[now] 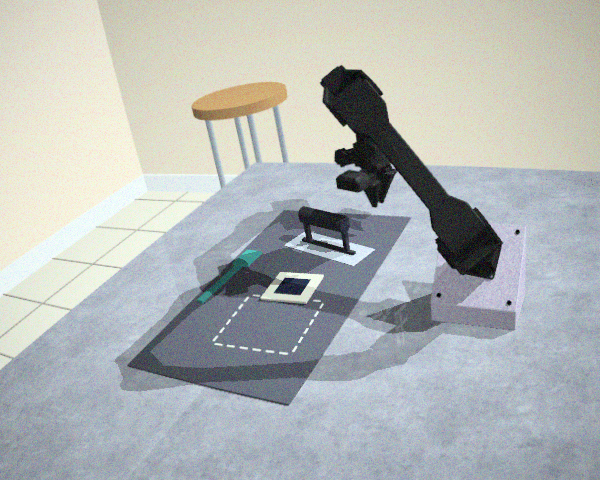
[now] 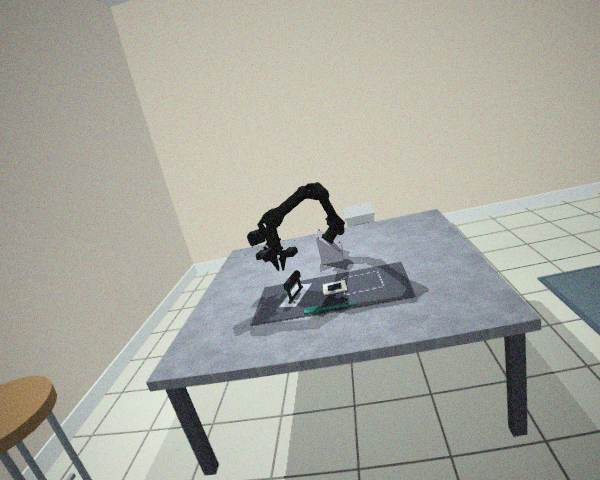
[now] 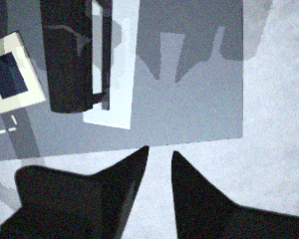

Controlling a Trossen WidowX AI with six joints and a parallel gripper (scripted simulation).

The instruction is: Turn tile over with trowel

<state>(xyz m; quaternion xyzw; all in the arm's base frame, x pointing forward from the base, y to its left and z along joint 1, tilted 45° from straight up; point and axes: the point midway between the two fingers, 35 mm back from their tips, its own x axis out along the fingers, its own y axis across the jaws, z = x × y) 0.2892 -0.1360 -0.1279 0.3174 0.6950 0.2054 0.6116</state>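
The small trowel, a pale flat blade with a black bridge handle (image 1: 323,219) (image 2: 292,283) (image 3: 72,75), stands blade-down on the dark mat (image 1: 238,382) (image 3: 204,119). My gripper (image 1: 375,201) (image 2: 279,268) (image 3: 160,152) is above and beside the trowel, off its handle. Its fingers are slightly apart with nothing between them. The cream tile (image 1: 313,289) (image 2: 342,286) (image 3: 35,92) lies flat with its dark square facing up. It lies mostly beyond the dashed outline (image 1: 291,352), overlapping its far edge. The tile's underside is hidden.
A teal stick-like tool (image 1: 225,276) (image 2: 323,308) lies along the mat's long edge, beside the tile and trowel. The arm's pale base block (image 1: 476,315) (image 2: 330,253) stands on the table across the mat. A wooden stool (image 1: 241,100) (image 2: 18,408) stands off the table.
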